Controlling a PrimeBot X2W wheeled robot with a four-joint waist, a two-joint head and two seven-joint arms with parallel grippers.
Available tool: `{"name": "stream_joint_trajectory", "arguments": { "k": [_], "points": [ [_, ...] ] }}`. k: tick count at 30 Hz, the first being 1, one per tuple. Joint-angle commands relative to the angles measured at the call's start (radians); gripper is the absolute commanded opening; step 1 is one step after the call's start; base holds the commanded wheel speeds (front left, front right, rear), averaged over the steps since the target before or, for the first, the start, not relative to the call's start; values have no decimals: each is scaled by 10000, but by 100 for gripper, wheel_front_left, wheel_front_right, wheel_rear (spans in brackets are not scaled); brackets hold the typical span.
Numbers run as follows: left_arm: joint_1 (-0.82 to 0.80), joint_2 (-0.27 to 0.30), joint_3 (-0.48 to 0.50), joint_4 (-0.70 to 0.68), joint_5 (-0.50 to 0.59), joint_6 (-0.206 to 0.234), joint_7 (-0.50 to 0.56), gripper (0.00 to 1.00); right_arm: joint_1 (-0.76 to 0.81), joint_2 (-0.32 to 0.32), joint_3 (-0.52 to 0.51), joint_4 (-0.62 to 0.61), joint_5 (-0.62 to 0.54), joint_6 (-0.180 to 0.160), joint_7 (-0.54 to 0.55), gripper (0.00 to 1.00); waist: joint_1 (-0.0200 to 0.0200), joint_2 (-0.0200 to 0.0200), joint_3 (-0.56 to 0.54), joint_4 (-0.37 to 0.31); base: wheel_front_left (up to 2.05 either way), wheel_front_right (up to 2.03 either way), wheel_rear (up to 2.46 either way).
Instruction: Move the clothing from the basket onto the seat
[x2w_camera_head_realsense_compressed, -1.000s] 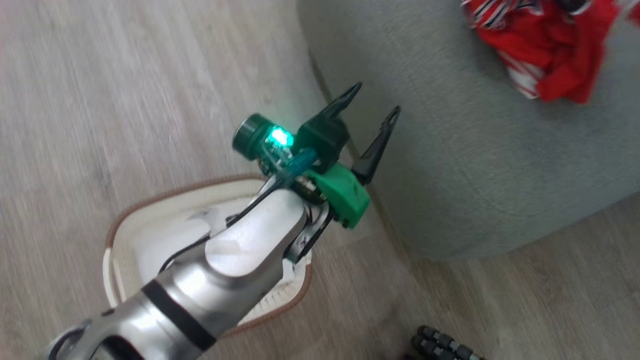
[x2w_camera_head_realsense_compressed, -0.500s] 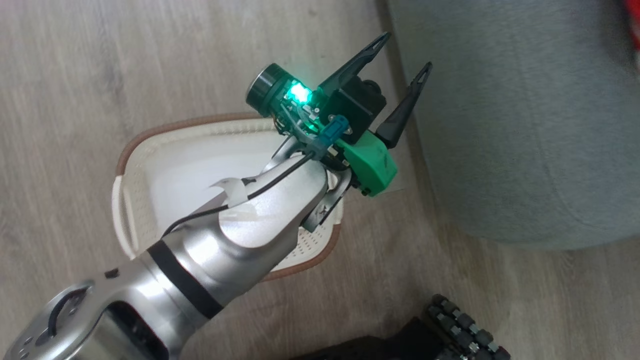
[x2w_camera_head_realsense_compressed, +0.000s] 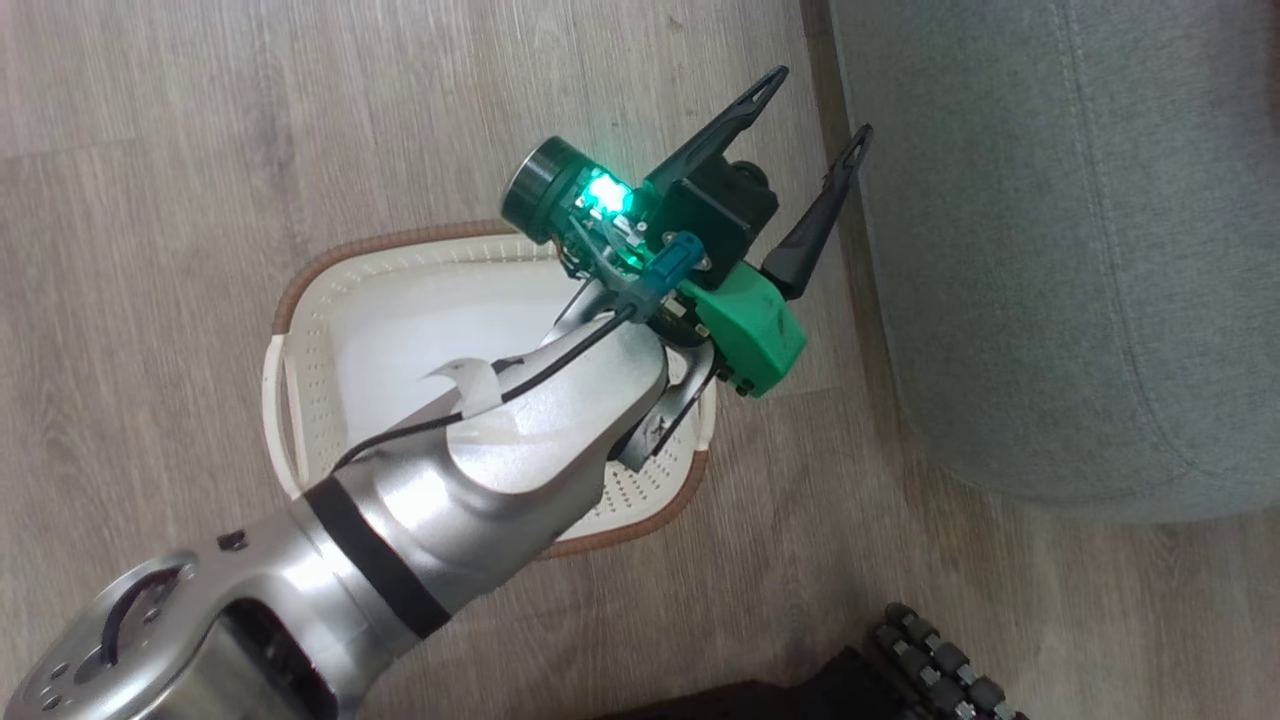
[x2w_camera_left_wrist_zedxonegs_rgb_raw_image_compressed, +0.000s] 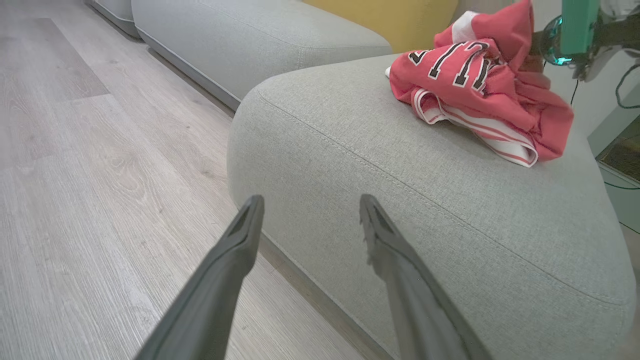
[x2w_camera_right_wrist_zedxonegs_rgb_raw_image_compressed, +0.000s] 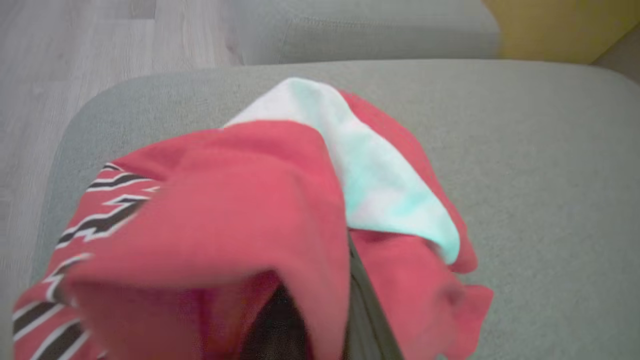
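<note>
The cream basket (x2w_camera_head_realsense_compressed: 300, 300) with its brown rim stands on the wood floor, only its white liner showing inside. Above it my left gripper (x2w_camera_head_realsense_compressed: 818, 101) is open and holds nothing, its fingers pointing at the edge of the grey-green seat (x2w_camera_head_realsense_compressed: 1050, 250). From the left wrist, that gripper (x2w_camera_left_wrist_zedxonegs_rgb_raw_image_compressed: 310, 199) faces the seat's (x2w_camera_left_wrist_zedxonegs_rgb_raw_image_compressed: 400, 190) rounded corner. The red clothing (x2w_camera_left_wrist_zedxonegs_rgb_raw_image_compressed: 475, 85) lies heaped on the seat, black-and-white numerals up. My right gripper (x2w_camera_left_wrist_zedxonegs_rgb_raw_image_compressed: 542, 47) hangs over the heap. Red and white clothing (x2w_camera_right_wrist_zedxonegs_rgb_raw_image_compressed: 225, 210) drapes over my right gripper (x2w_camera_right_wrist_zedxonegs_rgb_raw_image_compressed: 325, 320), which is shut on a fold.
A dark ridged part of my base (x2w_camera_head_realsense_compressed: 940, 660) sits at the bottom of the head view. Another sofa section (x2w_camera_left_wrist_zedxonegs_rgb_raw_image_compressed: 225, 30) and a yellow cushion (x2w_camera_left_wrist_zedxonegs_rgb_raw_image_compressed: 380, 15) lie beyond the seat. Bare wood floor (x2w_camera_left_wrist_zedxonegs_rgb_raw_image_compressed: 75, 150) stretches to the left.
The head camera has swung, so the basket now sits mid-picture and the clothing has slid out at the top right. My left gripper stays open above the basket.
</note>
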Motion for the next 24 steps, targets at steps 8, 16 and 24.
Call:
{"name": "stream_joint_trajectory", "arguments": {
  "k": [8,16,24],
  "points": [
    [-110,-92,131,-77,-318,40,-192,100,6,-512,1260,-18,936,-4,1116,100,-1,0,-730,-124,0,0,0],
    [650,66,773,-25,-252,-193,-205,100,-9,-453,2404,-328,1404,-4,1211,100,-1,0,-2074,-505,0,0,0],
    [2121,607,1811,-710,-34,-392,-207,100,278,-771,3464,-1148,1750,-4,464,100,-1,0,-3677,-614,0,0,0]
  ]
}}
